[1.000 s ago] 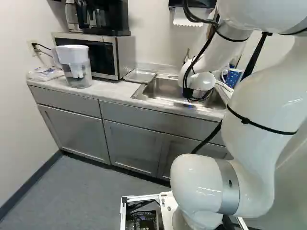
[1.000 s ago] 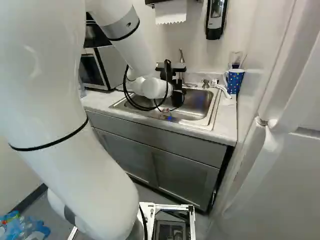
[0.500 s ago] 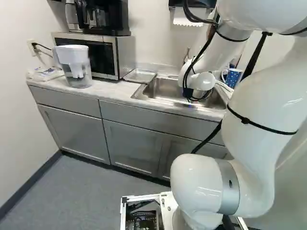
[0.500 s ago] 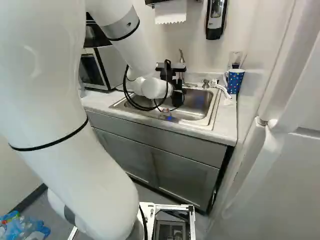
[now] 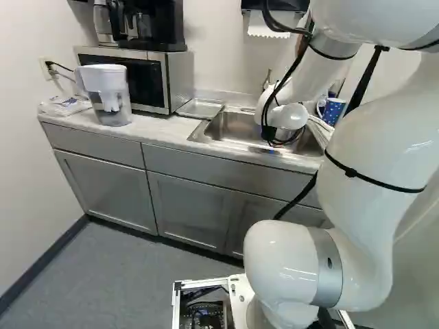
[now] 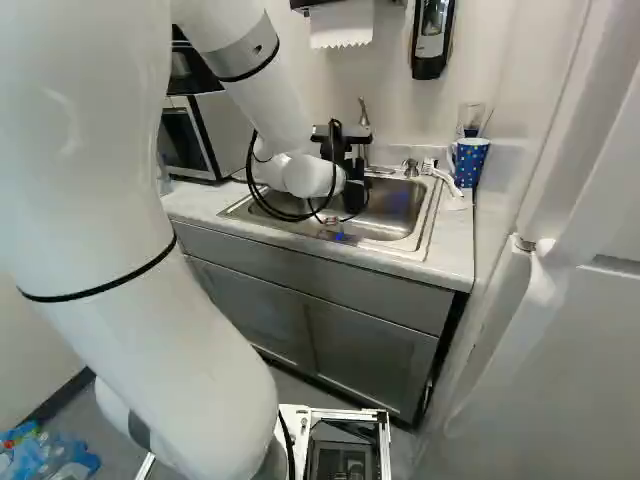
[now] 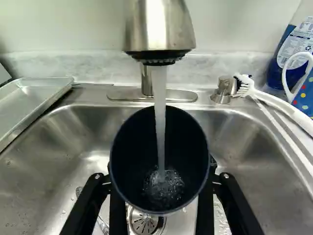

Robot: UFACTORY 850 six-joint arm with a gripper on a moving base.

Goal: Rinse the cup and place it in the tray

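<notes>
1. between the jaws of the gripper (image 7: pixel 161 166): one dark cup (image 7: pixel 129 156), pinched from both sides, mouth beneath the faucet (image 7: pixel 160 22), water (image 7: pixel 159 103) running in.
2. below the jaws: sink (image 7: pixel 46 152); rinsing step, as judged.
3. to one side of the jaws, opposite the brush (image 7: pixel 274 101): tray (image 7: pixel 39 100), without the cup.
4. next move, judged: firm grip, shift clear, tip to drain, then carry trayward.

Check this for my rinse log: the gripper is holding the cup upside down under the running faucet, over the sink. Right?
Not upside down: the wrist view shows the cup mouth up, water pouring into it. The gripper does hold it under the running faucet, over the sink.
</notes>
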